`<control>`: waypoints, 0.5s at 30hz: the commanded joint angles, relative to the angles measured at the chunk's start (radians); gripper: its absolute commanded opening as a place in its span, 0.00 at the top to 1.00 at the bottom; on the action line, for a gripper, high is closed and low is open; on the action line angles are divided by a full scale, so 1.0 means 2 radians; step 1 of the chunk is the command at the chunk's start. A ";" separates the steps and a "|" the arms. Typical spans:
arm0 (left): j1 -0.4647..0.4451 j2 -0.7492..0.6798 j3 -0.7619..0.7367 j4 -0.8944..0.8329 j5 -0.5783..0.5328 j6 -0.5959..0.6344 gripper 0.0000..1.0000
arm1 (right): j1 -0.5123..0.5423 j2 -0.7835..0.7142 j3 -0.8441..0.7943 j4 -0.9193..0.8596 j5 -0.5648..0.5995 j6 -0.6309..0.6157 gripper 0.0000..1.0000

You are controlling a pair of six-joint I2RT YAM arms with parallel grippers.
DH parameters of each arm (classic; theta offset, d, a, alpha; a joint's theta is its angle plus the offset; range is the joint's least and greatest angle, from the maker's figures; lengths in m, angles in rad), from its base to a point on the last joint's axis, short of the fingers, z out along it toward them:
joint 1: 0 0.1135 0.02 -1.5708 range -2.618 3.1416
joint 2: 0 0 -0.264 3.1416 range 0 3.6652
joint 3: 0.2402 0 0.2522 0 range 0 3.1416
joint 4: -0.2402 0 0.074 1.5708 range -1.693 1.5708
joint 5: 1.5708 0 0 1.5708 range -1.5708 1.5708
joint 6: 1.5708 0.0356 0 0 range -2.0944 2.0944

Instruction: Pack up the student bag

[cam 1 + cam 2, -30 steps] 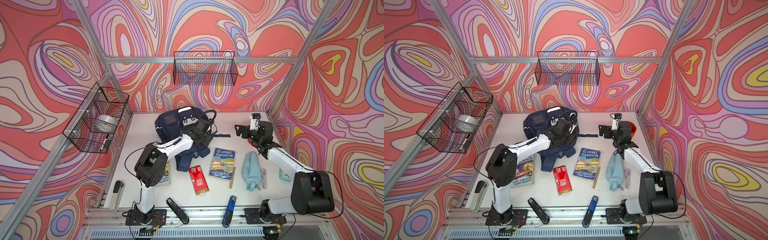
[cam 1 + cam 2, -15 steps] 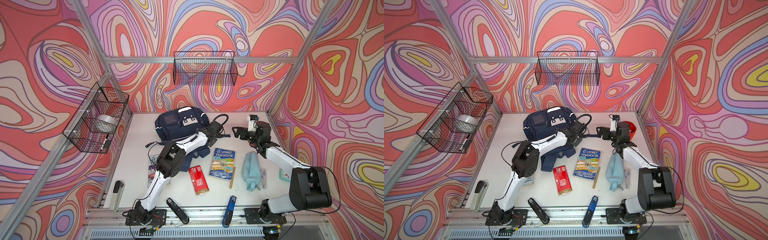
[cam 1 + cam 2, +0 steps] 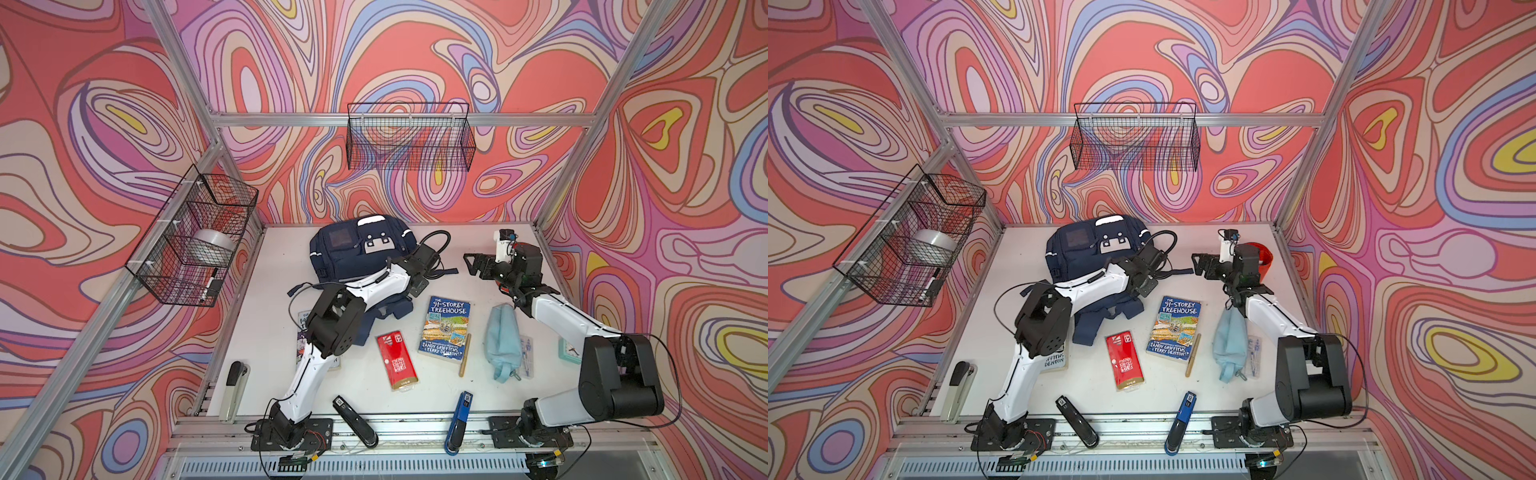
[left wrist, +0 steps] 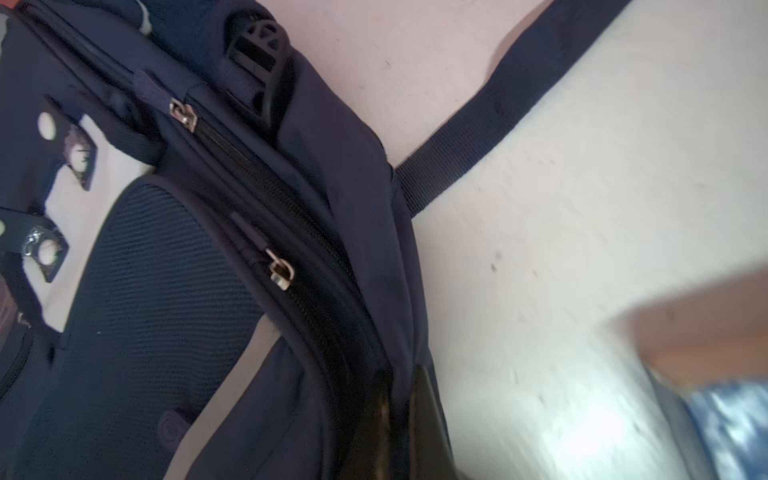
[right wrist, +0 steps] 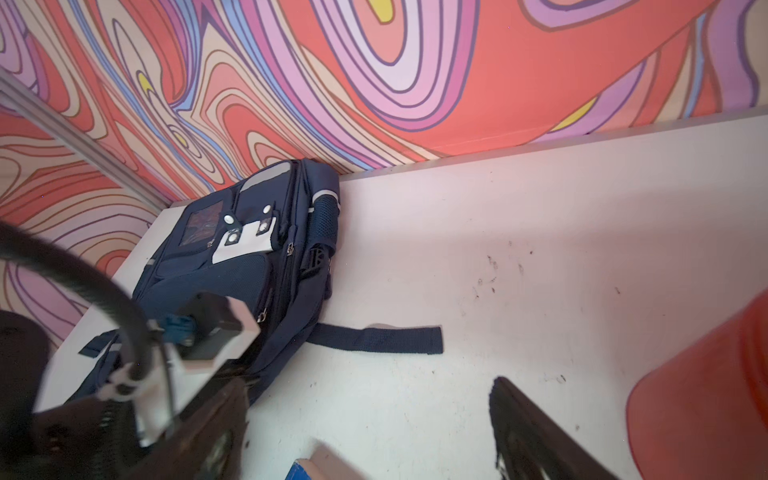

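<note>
The student bag [image 3: 353, 253] [image 3: 1084, 253], navy with a white patch, lies flat at the back of the table. My left gripper [image 3: 417, 286] [image 3: 1144, 286] sits at its right side edge. In the left wrist view the gripper [image 4: 403, 403] is shut on a fold of the bag's [image 4: 145, 291] navy fabric beside the zipper. My right gripper [image 3: 473, 264] [image 3: 1200, 264] hovers to the right of the bag, open with nothing in it. In the right wrist view its fingers [image 5: 511, 411] straddle bare table near the bag's [image 5: 249, 266] loose strap [image 5: 374, 338].
In front of the bag lie a blue book [image 3: 444, 328], a red packet [image 3: 397, 365], a pencil [image 3: 464, 353] and a light blue pouch [image 3: 503, 340]. A second book [image 3: 302, 332] lies under my left arm. Three staplers [image 3: 355, 422] line the front edge. A red cup [image 3: 1264, 259] stands behind my right wrist.
My left gripper slid right off the top of the bag to its side edge and closed on the fabric; its elbow swung right. My right gripper edged left toward the bag.
</note>
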 commanded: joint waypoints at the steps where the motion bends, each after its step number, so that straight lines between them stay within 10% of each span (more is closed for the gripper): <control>1: 0.029 -0.102 -0.014 -0.009 0.068 0.024 1.00 | 0.005 0.036 0.014 0.009 -0.044 -0.012 0.11; 10: 0.101 -0.225 -0.107 0.032 0.286 0.086 1.00 | 0.044 0.129 0.074 0.070 -0.080 -0.032 0.17; 15: 0.120 -0.246 -0.141 0.060 0.320 0.072 1.00 | 0.044 0.230 0.177 0.061 -0.151 -0.038 0.24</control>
